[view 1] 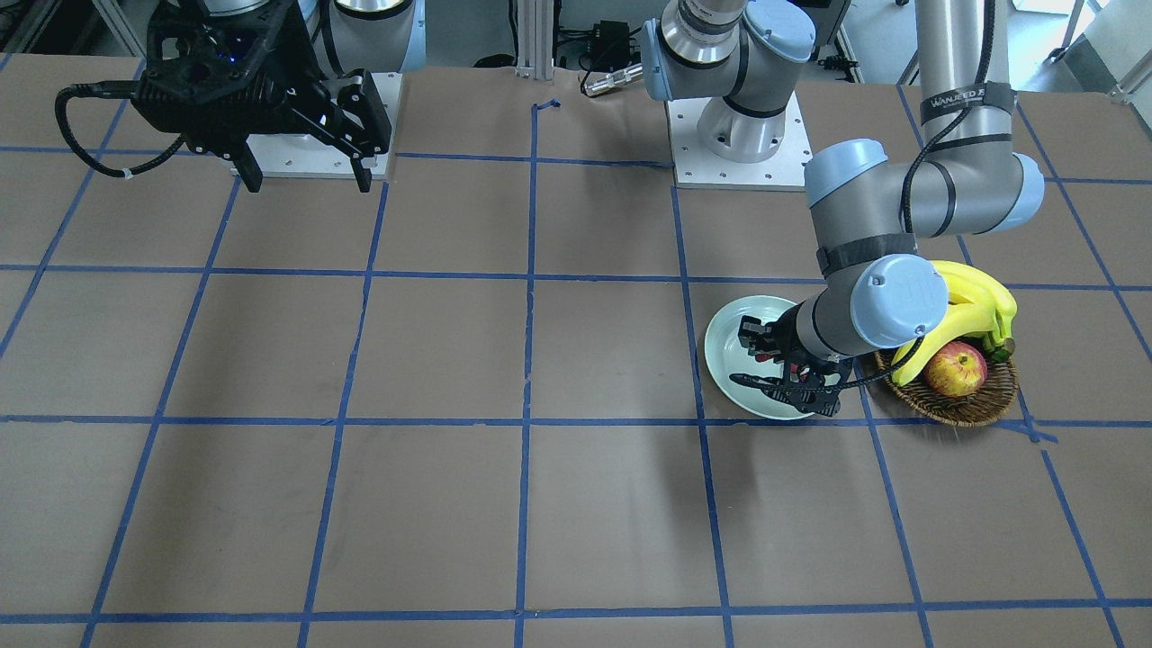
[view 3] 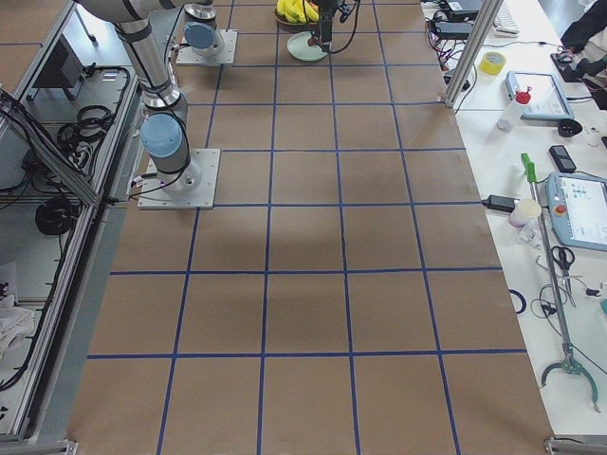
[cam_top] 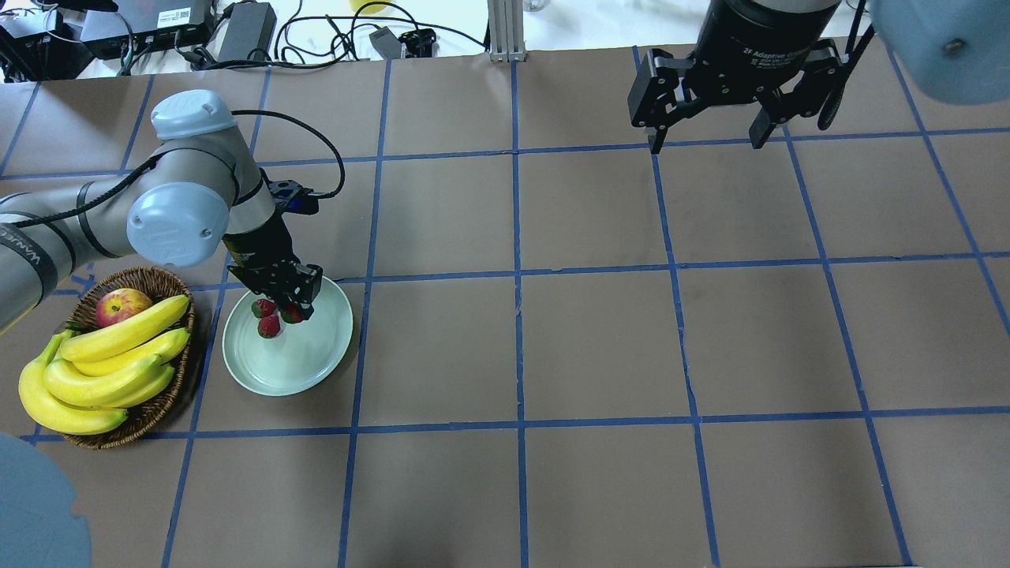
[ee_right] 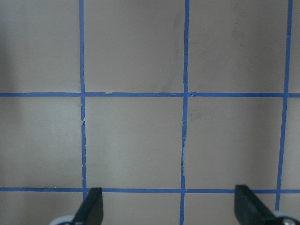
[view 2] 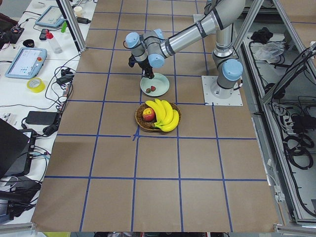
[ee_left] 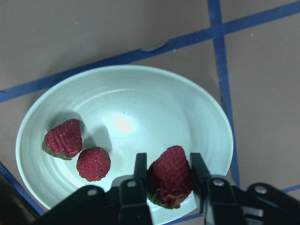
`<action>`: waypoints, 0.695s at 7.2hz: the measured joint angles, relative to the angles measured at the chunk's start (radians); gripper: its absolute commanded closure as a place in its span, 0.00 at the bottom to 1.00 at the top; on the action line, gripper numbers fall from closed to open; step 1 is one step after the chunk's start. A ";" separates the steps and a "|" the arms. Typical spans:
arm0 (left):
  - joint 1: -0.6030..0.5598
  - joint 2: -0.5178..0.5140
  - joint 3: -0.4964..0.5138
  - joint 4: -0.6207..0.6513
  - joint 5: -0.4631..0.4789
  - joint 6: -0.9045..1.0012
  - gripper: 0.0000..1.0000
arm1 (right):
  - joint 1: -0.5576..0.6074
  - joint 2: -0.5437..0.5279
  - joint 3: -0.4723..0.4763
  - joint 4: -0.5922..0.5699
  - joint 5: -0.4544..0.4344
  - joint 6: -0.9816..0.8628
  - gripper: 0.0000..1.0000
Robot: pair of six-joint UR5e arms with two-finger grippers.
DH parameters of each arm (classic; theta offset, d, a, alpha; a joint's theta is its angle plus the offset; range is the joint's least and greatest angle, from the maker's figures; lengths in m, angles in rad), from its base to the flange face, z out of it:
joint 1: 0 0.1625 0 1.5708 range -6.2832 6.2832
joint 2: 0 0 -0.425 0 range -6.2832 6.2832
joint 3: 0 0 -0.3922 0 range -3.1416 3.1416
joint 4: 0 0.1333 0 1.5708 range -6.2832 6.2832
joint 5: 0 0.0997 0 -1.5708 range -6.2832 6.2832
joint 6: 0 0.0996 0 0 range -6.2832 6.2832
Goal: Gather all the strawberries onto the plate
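The pale mint plate (cam_top: pixel 292 364) sits left of centre in the overhead view, next to a basket; it also shows in the left wrist view (ee_left: pixel 140 103) and the front view (view 1: pixel 724 346). Two strawberries (ee_left: pixel 63 138) (ee_left: pixel 93 163) lie on the plate. My left gripper (ee_left: pixel 168 161) is low over the plate, shut on the third strawberry (ee_left: pixel 169 177), its fingers touching both sides of it. In the overhead view the left gripper (cam_top: pixel 286 304) covers the plate's far edge. My right gripper (cam_top: pixel 708 144) is open and empty, high at the far right, also seen in its wrist view (ee_right: pixel 171 206).
A brown wicker basket (cam_top: pixel 170 410) with bananas (cam_top: pixel 102 371) and a red-yellow apple (cam_top: pixel 122 306) stands close to the left of the plate. The brown table with its blue tape grid (cam_top: pixel 517 268) stretches to the right. Cables and boxes lie past the far edge.
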 measured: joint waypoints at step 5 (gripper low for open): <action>-0.002 0.058 0.089 0.002 0.021 -0.123 0.00 | 0.001 0.000 0.000 0.000 0.002 0.000 0.00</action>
